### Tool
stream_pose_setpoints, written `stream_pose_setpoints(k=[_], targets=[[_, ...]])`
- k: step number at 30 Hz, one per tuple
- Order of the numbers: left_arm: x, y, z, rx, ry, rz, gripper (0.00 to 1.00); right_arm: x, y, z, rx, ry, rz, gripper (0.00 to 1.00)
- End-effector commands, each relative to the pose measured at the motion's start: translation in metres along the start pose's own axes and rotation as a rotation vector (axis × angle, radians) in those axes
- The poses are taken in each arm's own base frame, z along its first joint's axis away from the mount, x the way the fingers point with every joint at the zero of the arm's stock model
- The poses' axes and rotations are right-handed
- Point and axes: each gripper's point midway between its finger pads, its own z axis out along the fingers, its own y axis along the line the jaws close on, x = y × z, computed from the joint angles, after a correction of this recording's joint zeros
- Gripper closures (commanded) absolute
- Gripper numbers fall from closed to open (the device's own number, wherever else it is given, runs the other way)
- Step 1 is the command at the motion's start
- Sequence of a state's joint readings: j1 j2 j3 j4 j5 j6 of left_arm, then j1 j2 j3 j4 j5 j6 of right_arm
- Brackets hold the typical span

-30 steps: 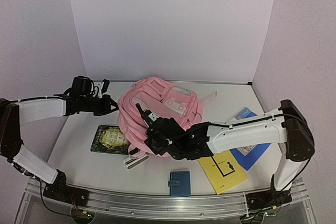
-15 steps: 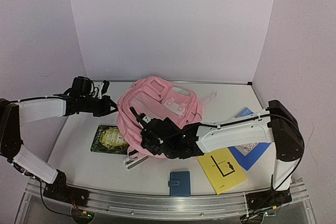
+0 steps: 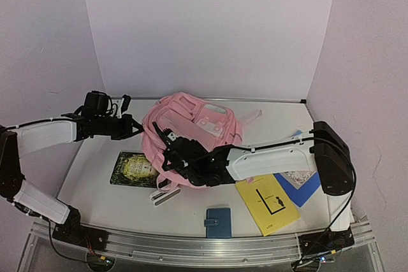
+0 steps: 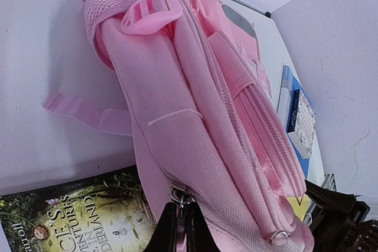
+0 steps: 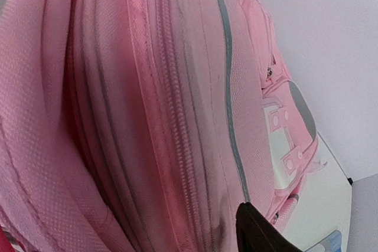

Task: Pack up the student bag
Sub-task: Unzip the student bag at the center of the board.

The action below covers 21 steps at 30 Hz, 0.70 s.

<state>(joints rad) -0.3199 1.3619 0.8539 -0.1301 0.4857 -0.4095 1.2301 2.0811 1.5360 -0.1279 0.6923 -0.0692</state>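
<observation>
Gripper on the left arm (image 4: pixel 181 219) is clamped narrow on a small zip pull (image 4: pixel 178 198) at the lower edge of the student bag (image 3: pixel 194 125), a large soft pink fabric backpack with zipped pockets and pale trim. The bag lies front pockets up, midway across the white worktop (image 3: pixel 95 157) and toward the rear wall, one edge resting over a corner of a dark green paperback (image 3: pixel 134 169) of Alice's Adventures in Wonderland. The right gripper (image 3: pixel 167 139) sits close against the bag's near side. Whether it is wide or closed cannot be told, since its wrist camera shows only one dark fingertip (image 5: pixel 254 231) and a wall of pink fabric and zip tracks. The hazards look plain: the pull is a tiny hold and could slip free if the left arm tugs at an angle to the zip. The bag is soft and unanchored, so a tug without a firm counter-hold from the right arm would likely drag the whole bag, and the paperback beneath it, rather than run the zip. So close in, the right gripper may pinch loose cloth or snag the pale pink strap (image 3: pixel 162 194) trailing at the front. A yellow booklet (image 3: pixel 268 205), a blue book (image 3: pixel 305 186) and a small blue wallet (image 3: pixel 218 222) lie unpacked toward the front right.
</observation>
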Motion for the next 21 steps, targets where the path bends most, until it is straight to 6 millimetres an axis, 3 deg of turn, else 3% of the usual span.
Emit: stream_pose_setpoints(k=[1, 4, 6, 13, 21], targets=[[-0.029, -0.013, -0.017, -0.011, -0.118, 0.056, 1.0, -0.042, -0.048, -0.022, 0.087, -0.096, 0.157, 0.74], [-0.036, 0.001, -0.017, -0.091, -0.131, 0.038, 1.0, -0.053, -0.064, -0.043, 0.057, -0.132, 0.212, 0.94], [-0.041, 0.011, -0.015, -0.138, -0.122, 0.023, 1.0, -0.06, -0.076, -0.058, 0.034, -0.159, 0.255, 1.0], [-0.063, 0.035, -0.008, -0.195, -0.129, -0.004, 1.0, -0.07, -0.096, -0.093, -0.049, -0.217, 0.334, 1.0], [-0.086, 0.026, 0.0, -0.165, -0.101, 0.103, 1.0, -0.087, -0.098, -0.138, -0.254, -0.328, 0.265, 1.0]])
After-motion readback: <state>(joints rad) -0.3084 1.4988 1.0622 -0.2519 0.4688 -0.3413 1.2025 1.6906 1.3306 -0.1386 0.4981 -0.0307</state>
